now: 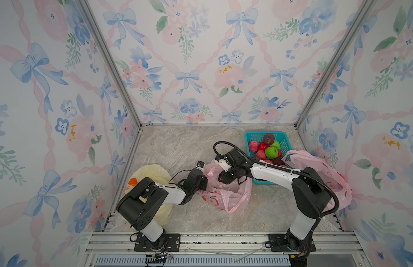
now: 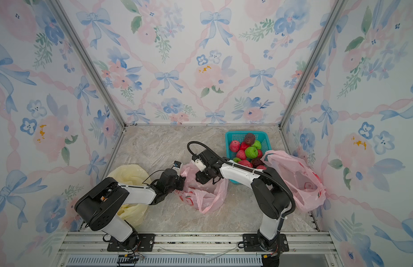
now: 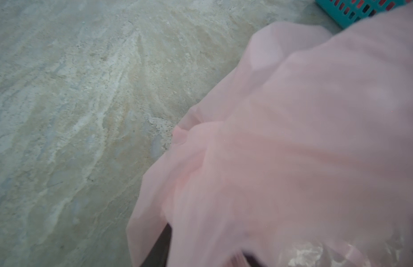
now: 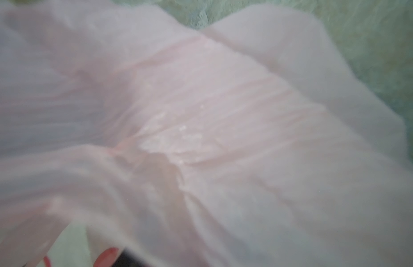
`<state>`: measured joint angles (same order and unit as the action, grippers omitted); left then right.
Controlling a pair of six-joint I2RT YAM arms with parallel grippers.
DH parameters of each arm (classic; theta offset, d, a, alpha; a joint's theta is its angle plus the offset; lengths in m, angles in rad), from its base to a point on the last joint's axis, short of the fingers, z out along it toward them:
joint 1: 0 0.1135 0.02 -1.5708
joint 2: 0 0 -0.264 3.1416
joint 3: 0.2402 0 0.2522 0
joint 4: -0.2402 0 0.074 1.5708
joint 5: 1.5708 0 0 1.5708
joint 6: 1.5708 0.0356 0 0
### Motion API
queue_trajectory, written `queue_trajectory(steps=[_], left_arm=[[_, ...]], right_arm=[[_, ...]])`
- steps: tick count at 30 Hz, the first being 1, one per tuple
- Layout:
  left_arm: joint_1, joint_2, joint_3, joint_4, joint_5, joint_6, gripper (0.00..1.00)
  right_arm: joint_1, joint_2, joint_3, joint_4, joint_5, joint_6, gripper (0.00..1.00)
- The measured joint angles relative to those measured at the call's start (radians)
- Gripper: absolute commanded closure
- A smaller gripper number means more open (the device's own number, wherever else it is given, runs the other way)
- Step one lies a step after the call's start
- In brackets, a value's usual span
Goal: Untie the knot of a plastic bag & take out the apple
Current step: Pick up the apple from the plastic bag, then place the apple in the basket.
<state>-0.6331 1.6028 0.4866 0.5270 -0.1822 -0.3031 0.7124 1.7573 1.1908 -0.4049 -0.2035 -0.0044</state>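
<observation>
— Yellow plastic bag (image 1: 154,173) far left on the marble-look table (image 1: 177,148), partly under your left arm. See it?
— Yes. Next over?
— Your left gripper (image 1: 206,185), right at the left edge of the pink plastic bag (image 1: 226,196). That bag lies mid-table, crumpled, red print on its side, mouth open upward.
— Are your left jaws pinching the film?
— Cannot tell. In the left wrist view pink film (image 3: 293,138) drapes over everything and only a dark sliver of finger (image 3: 161,249) shows.
— And your right gripper?
— Your right gripper (image 1: 220,179) is down at the bag's mouth from the other side, so the bag sits between your two grippers. Spread or pressed together, cannot tell: the right wrist view is blurred pink film (image 4: 200,138).
— Apple?
— Not clearly visible. There's a reddish rounded patch (image 4: 106,256) at the edge of the right wrist view; apple or print, cannot tell.
— Further right?
— Teal basket (image 1: 256,133) near the back, piled with red, dark and green apples (image 1: 271,152). Then a second pink bag (image 1: 316,168), overlapping the basket's right corner, against the right wall.
</observation>
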Motion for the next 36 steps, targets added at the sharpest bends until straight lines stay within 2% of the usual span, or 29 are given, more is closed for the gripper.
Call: queue_trajectory(steps=[5, 11, 16, 20, 23, 28, 36], left_arm=[[0.0, 0.002, 0.009, -0.016, -0.039, -0.012, 0.63], [0.0, -0.04, 0.017, -0.069, -0.084, -0.012, 0.62], [0.002, -0.145, 0.033, -0.133, -0.111, -0.012, 0.61], [0.021, -0.211, 0.058, -0.17, -0.134, -0.011, 0.6], [0.053, -0.237, 0.075, -0.203, -0.148, -0.011, 0.6], [0.091, -0.29, 0.118, -0.268, -0.154, -0.013, 0.52], [0.1, -0.482, 0.219, -0.381, -0.151, -0.013, 0.39]], right_arm=[[-0.078, -0.092, 0.015, -0.076, -0.153, -0.048, 0.59], [-0.089, -0.129, 0.021, -0.129, -0.246, -0.066, 0.57], [-0.115, -0.235, 0.015, -0.097, -0.314, -0.037, 0.57], [-0.195, -0.356, -0.011, -0.018, -0.327, 0.022, 0.56], [-0.266, -0.441, -0.033, 0.021, -0.264, 0.06, 0.56], [-0.356, -0.519, -0.049, 0.028, -0.066, 0.099, 0.55], [-0.509, -0.494, -0.064, 0.028, 0.143, 0.136, 0.55]])
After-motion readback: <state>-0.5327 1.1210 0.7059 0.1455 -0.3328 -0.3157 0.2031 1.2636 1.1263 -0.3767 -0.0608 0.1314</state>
